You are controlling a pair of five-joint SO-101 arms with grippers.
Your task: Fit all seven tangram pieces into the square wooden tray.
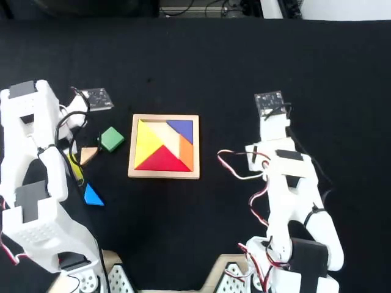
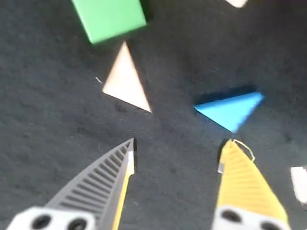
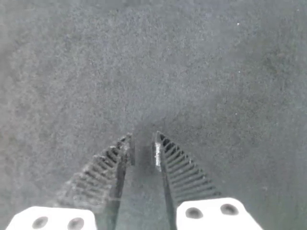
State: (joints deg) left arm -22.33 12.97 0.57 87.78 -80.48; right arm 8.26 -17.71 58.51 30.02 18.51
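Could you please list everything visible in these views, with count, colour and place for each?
table cloth: one, black, under everything
wooden tray: one, pale wood, mid-table between the arms
yellow triangle: one, yellow, in the tray, left part
red triangle: one, red, in the tray, near edge
dark blue triangle: one, dark blue, in the tray, far right corner
orange piece: one, orange, in the tray, right side
green square: one, green, on the cloth left of the tray
tan triangle: one, tan, beside the green square
light blue triangle: one, light blue, on the cloth, nearer the arm bases
left gripper: one, yellow and grey, open above the loose pieces
right gripper: one, grey, nearly closed over bare cloth
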